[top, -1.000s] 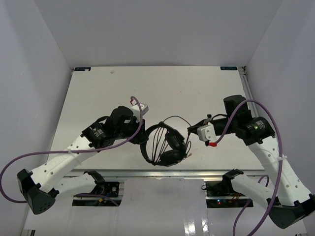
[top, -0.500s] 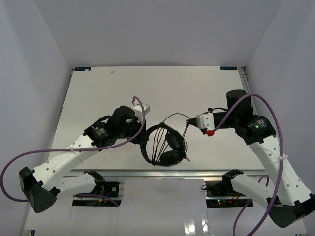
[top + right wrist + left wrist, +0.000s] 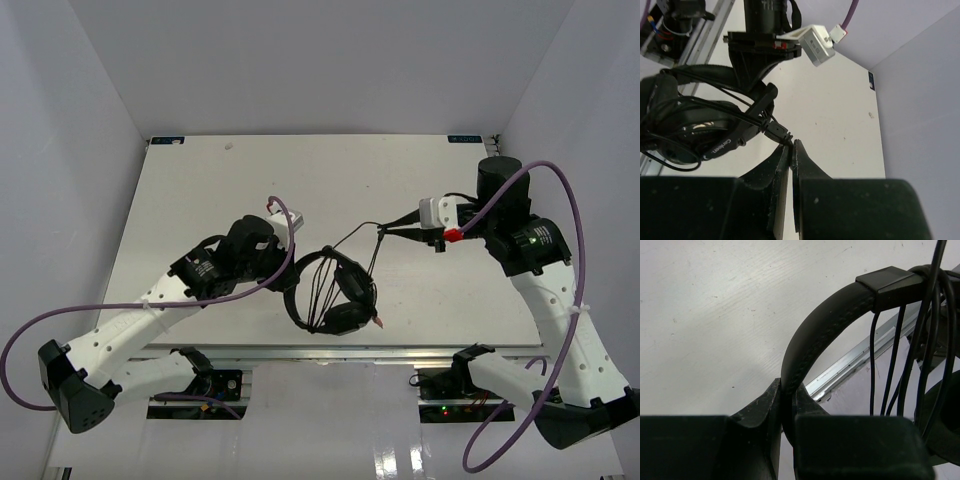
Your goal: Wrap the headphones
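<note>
The black headphones [image 3: 335,290] sit near the table's front edge, with the cord looped several times between the headband and the cups. My left gripper [image 3: 291,284] is shut on the padded headband [image 3: 825,325], and cord strands [image 3: 900,365] hang beside it. My right gripper [image 3: 384,229] is shut on the thin dark cord [image 3: 372,258], just behind a small black cord joint [image 3: 775,131], and holds it raised and taut up and to the right of the cups [image 3: 695,130]. The light plug [image 3: 379,322] lies by the near cup.
The white table [image 3: 300,180] ends at a metal rail [image 3: 330,350] just in front of the headphones. Purple robot cables [image 3: 130,312] arc off both arms. White walls close in on the left, right and back.
My right gripper has risen with the cord, drawing it straighter. The left gripper keeps its hold on the headband and has hardly moved.
</note>
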`<state>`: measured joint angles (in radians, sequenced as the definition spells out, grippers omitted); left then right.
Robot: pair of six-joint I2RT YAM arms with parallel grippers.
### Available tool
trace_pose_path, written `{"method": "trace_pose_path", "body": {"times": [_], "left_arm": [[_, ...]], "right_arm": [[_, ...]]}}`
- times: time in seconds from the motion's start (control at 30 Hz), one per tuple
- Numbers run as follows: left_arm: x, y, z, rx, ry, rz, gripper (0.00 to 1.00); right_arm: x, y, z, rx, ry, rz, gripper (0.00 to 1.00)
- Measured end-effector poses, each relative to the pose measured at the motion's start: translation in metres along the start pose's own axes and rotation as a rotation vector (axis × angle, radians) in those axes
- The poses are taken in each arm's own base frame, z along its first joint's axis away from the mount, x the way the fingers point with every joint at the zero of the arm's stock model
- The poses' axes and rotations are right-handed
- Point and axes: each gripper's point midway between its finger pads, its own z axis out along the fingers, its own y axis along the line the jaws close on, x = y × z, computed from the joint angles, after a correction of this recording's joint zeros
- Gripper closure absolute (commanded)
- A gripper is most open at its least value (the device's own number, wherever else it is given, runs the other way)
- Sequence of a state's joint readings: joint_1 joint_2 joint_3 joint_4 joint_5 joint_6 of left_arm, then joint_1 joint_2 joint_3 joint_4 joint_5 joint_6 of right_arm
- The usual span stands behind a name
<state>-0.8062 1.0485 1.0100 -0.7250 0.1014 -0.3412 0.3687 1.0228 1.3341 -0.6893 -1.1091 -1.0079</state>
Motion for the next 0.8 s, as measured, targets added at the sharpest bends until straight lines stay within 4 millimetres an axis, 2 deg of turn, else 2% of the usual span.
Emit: {"method": "trace_pose_path", "body": {"times": [0.2, 0.4, 0.53, 0.67, 0.8], "left_arm": [[-0.003, 0.01, 0.001, -0.047, -0.013, -0.01, 1.0], [-0.006, 0.021, 0.005, -0.094, 0.002, -0.024, 1.0], [-0.012, 0.023, 0.01, -0.109, 0.013, -0.03, 1.0], [-0.015, 0.024, 0.015, -0.118, 0.021, -0.034, 1.0], [-0.014, 0.027, 0.018, -0.123, 0.033, -0.039, 1.0]], "right_arm": [[-0.024, 0.005, 0.003, -0.068, -0.15, 0.101, 0.92], [-0.014, 0.031, 0.009, -0.117, -0.201, 0.244, 0.92], [-0.011, 0.046, 0.015, -0.146, -0.2, 0.267, 0.92], [-0.015, 0.051, 0.015, -0.169, -0.213, 0.278, 0.92], [-0.02, 0.047, 0.015, -0.172, -0.221, 0.284, 0.92]]}}
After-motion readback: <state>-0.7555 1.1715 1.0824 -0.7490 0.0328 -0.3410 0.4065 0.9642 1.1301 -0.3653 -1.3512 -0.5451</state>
